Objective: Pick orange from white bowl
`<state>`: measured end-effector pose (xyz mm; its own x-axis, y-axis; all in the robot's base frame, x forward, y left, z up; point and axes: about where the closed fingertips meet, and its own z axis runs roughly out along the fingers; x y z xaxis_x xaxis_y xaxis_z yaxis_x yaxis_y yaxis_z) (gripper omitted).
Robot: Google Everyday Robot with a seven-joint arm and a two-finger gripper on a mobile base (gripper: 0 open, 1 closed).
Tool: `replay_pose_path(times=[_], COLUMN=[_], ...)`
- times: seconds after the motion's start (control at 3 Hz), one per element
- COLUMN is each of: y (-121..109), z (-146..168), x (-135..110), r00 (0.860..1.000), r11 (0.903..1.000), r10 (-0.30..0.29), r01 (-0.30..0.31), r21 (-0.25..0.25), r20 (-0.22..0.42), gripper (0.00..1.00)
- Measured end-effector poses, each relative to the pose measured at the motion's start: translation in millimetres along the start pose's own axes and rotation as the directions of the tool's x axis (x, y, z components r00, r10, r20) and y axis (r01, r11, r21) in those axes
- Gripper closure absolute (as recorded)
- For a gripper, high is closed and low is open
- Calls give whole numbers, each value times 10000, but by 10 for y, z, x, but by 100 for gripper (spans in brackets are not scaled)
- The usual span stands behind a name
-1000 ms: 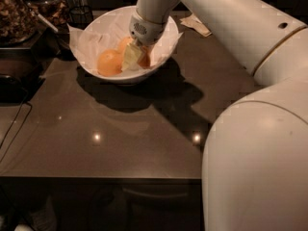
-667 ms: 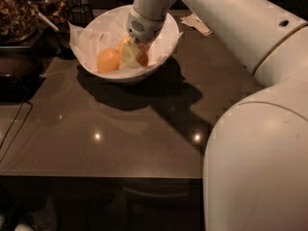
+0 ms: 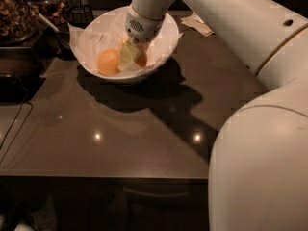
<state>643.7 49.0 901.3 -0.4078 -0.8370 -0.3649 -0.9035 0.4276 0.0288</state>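
The white bowl (image 3: 166,32), lined with crinkled white paper, stands at the back of the dark table. An orange (image 3: 108,62) lies in its left part. A second orange (image 3: 142,59) shows partly at the right side of my gripper. My gripper (image 3: 131,59) reaches down into the bowl between the two oranges, and its tip is low near the bowl's floor. My white arm comes in from the upper right and hides part of the bowl's rim.
A dark container with nuts (image 3: 17,13) and jars stand at the back left. A folded napkin (image 3: 198,24) lies behind the bowl at the right. A black cable (image 3: 14,124) runs along the table's left side. My white base (image 3: 260,167) fills the lower right.
My gripper has moved slightly left inside the bowl. The oranges and the bowl have stayed in place.
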Motion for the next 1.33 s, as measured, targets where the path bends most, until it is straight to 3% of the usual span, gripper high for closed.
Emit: replay_pose_path(times=[0.33,0.67,1.33], y=[-1,231,290], z=[14,-173,-175], x=[6,-23,-57], r00=[10000,9950,9934], r11=[10000,9961,9956], r10=[-3,-861,-931], r01=[3,851,935], r21=[3,221,-31], r20=[2,500,673], gripper=[100,100,100])
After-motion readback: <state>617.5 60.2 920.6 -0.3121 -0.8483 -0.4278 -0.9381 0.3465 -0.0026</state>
